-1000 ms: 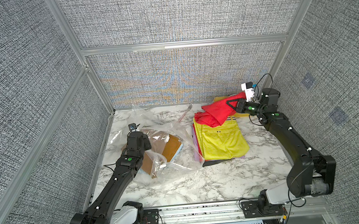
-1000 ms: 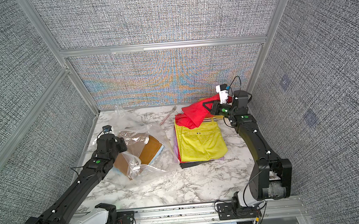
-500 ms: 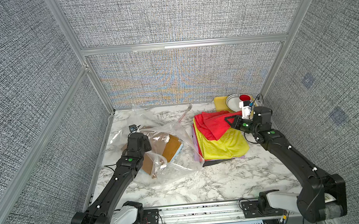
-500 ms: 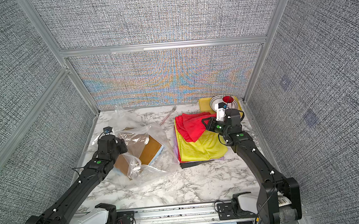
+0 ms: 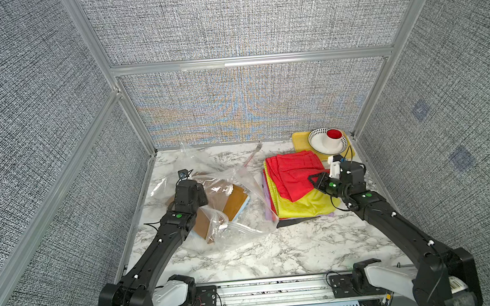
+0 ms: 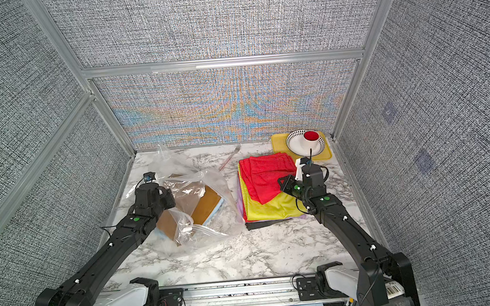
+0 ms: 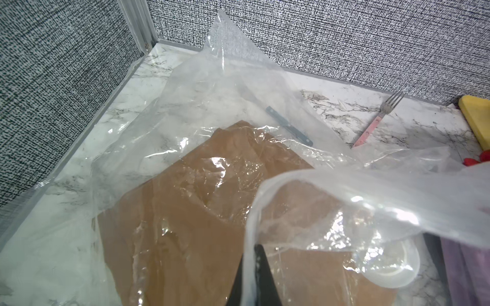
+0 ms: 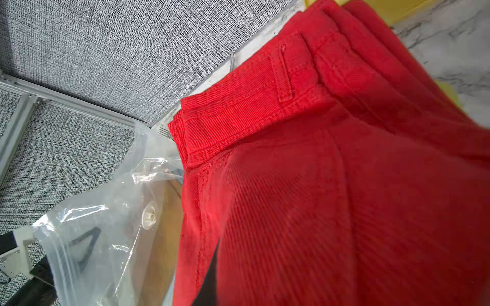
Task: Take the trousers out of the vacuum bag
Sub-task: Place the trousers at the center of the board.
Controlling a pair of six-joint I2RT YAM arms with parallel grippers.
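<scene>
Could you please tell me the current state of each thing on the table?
vacuum bag: open, rim pinched by left pincer.
orange trousers: inside the bag.
red trousers: folded on the yellow trousers, gripped by right pincer.
yellow trousers: flat, out of the bag.
cup: upright in bowl.
fork: lying flat.

Grey woven walls [image 5: 228, 26], aluminium frame [image 5: 248, 60], marble tabletop [image 5: 275, 247].

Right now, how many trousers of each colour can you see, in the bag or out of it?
Red trousers: 2
Yellow trousers: 1
Lilac trousers: 1
Dark grey trousers: 1
Orange trousers, inside the vacuum bag: 1
Light blue trousers, inside the bag: 1
Total: 7
</scene>
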